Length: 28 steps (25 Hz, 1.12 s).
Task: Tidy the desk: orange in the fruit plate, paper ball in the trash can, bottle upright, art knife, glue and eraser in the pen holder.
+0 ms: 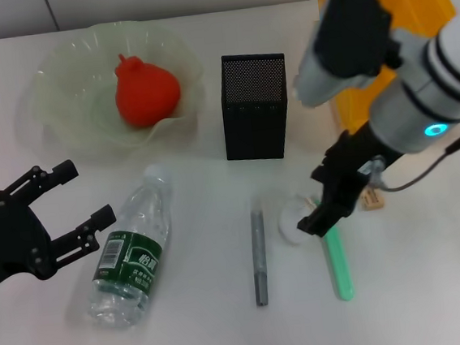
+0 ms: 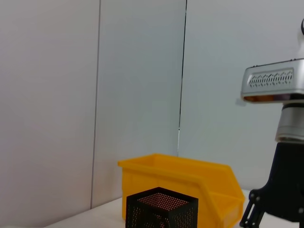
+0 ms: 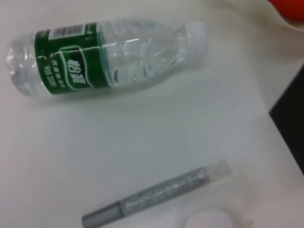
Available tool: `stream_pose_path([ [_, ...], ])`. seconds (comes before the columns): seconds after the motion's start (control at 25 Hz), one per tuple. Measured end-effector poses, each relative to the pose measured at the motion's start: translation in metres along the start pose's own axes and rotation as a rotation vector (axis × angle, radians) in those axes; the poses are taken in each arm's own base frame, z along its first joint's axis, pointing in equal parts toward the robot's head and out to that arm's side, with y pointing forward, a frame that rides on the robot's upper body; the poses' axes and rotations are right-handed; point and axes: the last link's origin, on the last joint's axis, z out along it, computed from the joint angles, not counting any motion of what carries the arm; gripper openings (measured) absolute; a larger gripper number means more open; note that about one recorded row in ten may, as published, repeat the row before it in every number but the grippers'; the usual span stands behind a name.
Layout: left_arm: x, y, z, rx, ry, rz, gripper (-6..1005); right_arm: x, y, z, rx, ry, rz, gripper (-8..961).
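- Counts: one orange [image 1: 146,92] in one plate [image 1: 61,115], one bottle [image 1: 132,255], one holder [image 1: 254,105], one bin [image 1: 410,8].
- Bottle lies flat just beside the left gripper [image 1: 74,205], whose fingers are spread; its green label print is readable.
- Right gripper [image 1: 320,217] angles down over the paper ball [image 1: 292,219]; its fingers are open.
- Eraser [image 1: 371,200] sits just beside it.

Open table [image 1: 206,264] between bottle [image 1: 132,255] and grey stick [image 1: 258,255].
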Motion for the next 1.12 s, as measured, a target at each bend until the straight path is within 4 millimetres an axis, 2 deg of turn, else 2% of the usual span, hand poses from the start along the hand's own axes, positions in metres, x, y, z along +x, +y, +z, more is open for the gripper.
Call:
stream_pose_path([
  [0.32, -0.002, -0.001, 0.0, 0.011, -0.009, -0.002, 831, -0.007, -0.001, 0.026, -0.01, 0.06, -0.017, 808],
  [0.6, -0.001, -0.001, 0.0, 0.013, -0.007, 0.0, 832, -0.011, -0.002, 0.023, -0.001, 0.044, -0.01, 779],
  [0.64, -0.001, -0.001, 0.0, 0.013, -0.007, 0.0, 832, -0.011, -0.002, 0.023, -0.001, 0.044, -0.01, 744],
  [0.68, -0.001, -0.001, 0.0, 0.012, -0.006, 0.0, 832, -0.013, 0.0, 0.018, -0.002, 0.036, -0.006, 709],
  [0.8, 0.0, -0.001, 0.0, 0.007, -0.004, 0.001, 832, -0.018, -0.003, -0.025, 0.027, -0.049, 0.034, 604],
  [0.84, 0.0, -0.001, 0.0, 0.007, -0.004, 0.001, 831, -0.018, -0.003, -0.025, 0.027, -0.049, 0.034, 544],
  [0.88, 0.0, -0.001, 0.0, 0.006, -0.005, 0.001, 831, -0.018, -0.006, -0.043, 0.047, -0.092, 0.052, 484],
  [0.92, -0.001, -0.001, 0.0, 0.006, -0.006, 0.002, 831, -0.014, -0.015, -0.069, 0.081, -0.155, 0.095, 424],
  [0.96, -0.001, -0.001, 0.001, 0.006, -0.006, 0.002, 831, -0.007, -0.027, -0.094, 0.126, -0.219, 0.153, 420],
  [1.08, -0.001, -0.001, 0.001, 0.007, -0.007, 0.001, 830, -0.002, -0.034, -0.105, 0.155, -0.246, 0.182, 410],
  [1.12, -0.001, -0.001, 0.001, 0.007, -0.007, 0.0, 830, 0.012, -0.05, -0.125, 0.232, -0.285, 0.24, 406],
])
